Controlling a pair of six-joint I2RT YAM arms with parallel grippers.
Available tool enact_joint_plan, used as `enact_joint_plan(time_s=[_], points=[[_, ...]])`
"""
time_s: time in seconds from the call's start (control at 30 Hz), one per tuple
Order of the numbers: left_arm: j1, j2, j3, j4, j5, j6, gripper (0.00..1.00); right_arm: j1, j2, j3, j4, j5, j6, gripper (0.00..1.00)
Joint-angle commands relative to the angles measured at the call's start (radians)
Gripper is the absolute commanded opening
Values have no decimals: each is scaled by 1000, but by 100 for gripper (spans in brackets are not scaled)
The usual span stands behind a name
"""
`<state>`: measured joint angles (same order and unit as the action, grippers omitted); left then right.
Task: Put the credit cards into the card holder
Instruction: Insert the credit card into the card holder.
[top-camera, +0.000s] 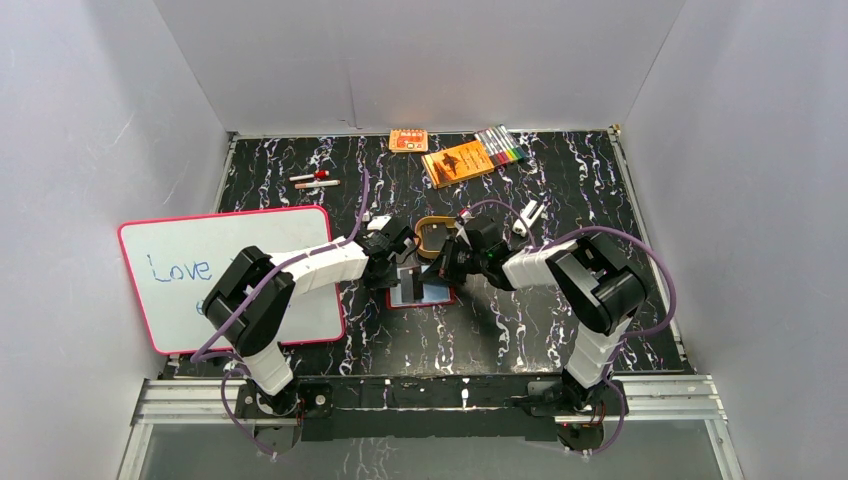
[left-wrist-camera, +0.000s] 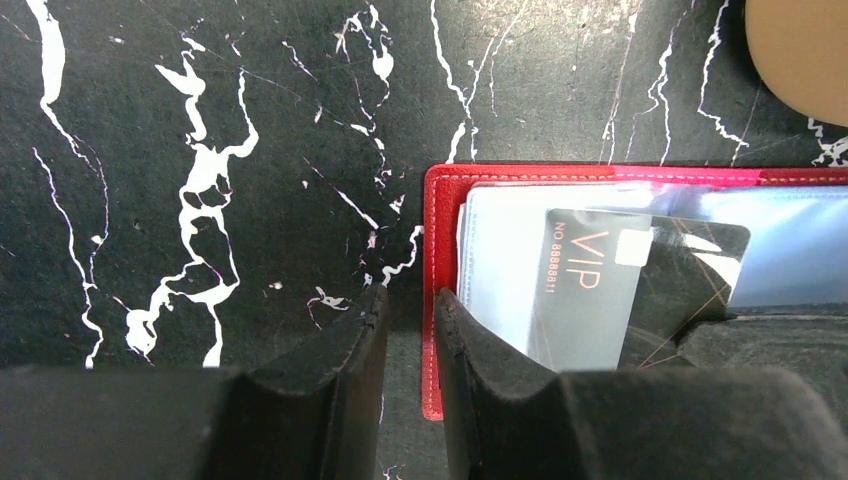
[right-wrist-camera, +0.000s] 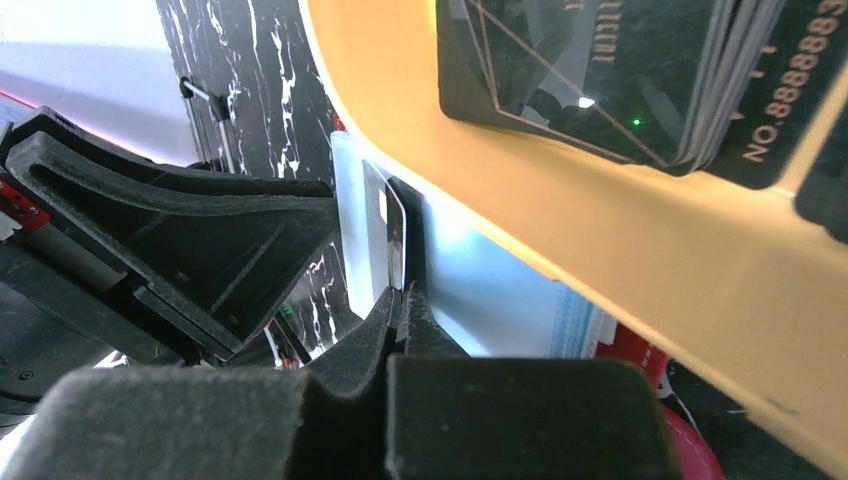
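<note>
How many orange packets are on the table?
2. A small orange packet lies at the far edge; a bigger orange packet lies just right of it, beside the coloured pens. More may be hidden.

You're looking at a bench (top-camera: 480, 340) topped in black marble-look sheet with white veins. Plain pale grey walls (top-camera: 420, 60) box it in at the back and both sides, and an aluminium rail (top-camera: 680, 400) runs along its near edge.

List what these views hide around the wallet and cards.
Top view: left gripper and right gripper cover the card holder; sleeve entry hidden.
Left wrist: a left finger hides the lower end of the credit card.
Right wrist: top edge crops the stacked cards in the tray; count unclear.
</note>
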<state>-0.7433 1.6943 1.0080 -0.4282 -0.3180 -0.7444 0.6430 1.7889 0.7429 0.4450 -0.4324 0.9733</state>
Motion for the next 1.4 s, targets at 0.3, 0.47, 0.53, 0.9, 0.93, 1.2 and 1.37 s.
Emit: enact_joint_plan(time_s=[0.3, 0.47, 0.53, 0.9, 0.93, 1.2, 1.37], points=[[-2, -16, -35, -5, 36, -21, 23, 46, -2, 48, -33, 0, -33, 13], [-2, -22, -39, -5, 39, -23, 23, 51, -10, 60, -63, 7, -38, 38], [-2, -25, -40, -4, 41, -24, 23, 55, -10, 66, -67, 6, -39, 41], [-1, -28, -45, 9, 59, -28, 23, 78, 19, 118, -88, -11, -52, 41], [-1, -28, -45, 10, 61, -28, 23, 82, 25, 125, -90, -13, -54, 41], [-1, -32, -47, 17, 68, -25, 22, 104, 53, 157, -106, -32, -66, 41], [-2, -40, -42, 13, 56, -22, 23, 103, 19, 169, -171, -22, -94, 43]])
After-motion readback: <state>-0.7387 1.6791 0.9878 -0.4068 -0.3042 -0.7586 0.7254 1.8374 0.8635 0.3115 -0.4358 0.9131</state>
